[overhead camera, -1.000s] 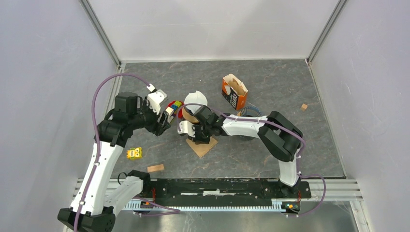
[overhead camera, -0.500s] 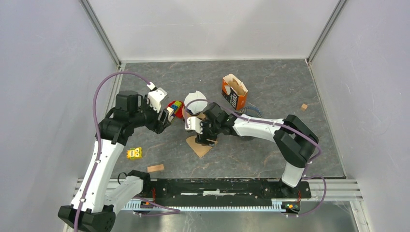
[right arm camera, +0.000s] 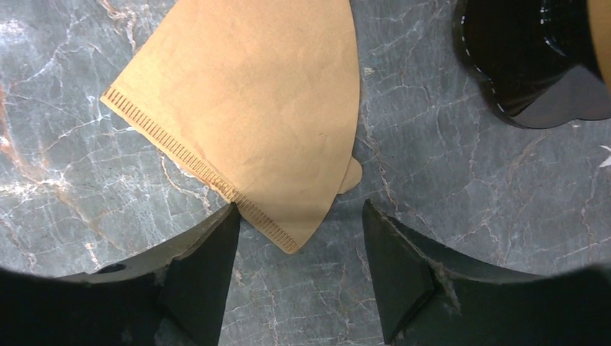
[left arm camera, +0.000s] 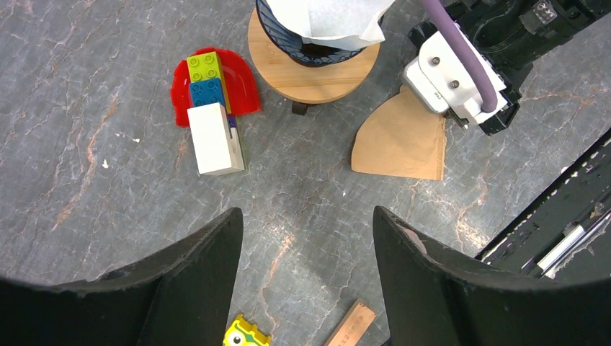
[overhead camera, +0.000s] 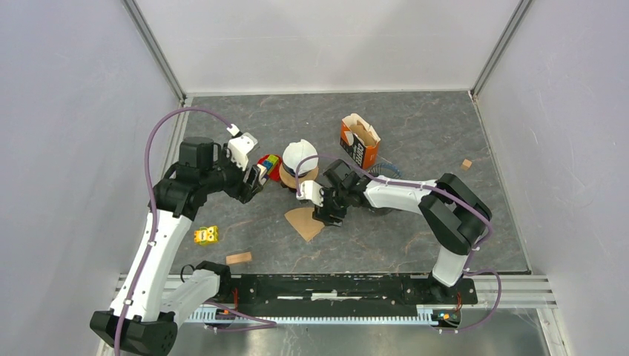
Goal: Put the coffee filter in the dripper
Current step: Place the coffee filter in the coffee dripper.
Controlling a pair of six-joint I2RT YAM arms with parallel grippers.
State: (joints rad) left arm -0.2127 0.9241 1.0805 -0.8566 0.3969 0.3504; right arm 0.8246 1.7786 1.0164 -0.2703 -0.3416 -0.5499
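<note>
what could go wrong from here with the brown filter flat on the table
1. The brown filter lies flat on the table under the open right gripper; thin paper is hard to pinch, so a grab may scrape stone or crease it.
2. The dripper already holds a white filter; adding the brown one could dislodge it.
3. The left gripper hovers open nearby, so the arms might bump.

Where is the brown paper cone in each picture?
Top view: the brown paper cone lies flat near the middle, beside the right claw.
Left wrist view: right of centre, beside that claw.
Right wrist view: top middle, just above the claw's fingers.
Shared landmark: the right claw.
</note>
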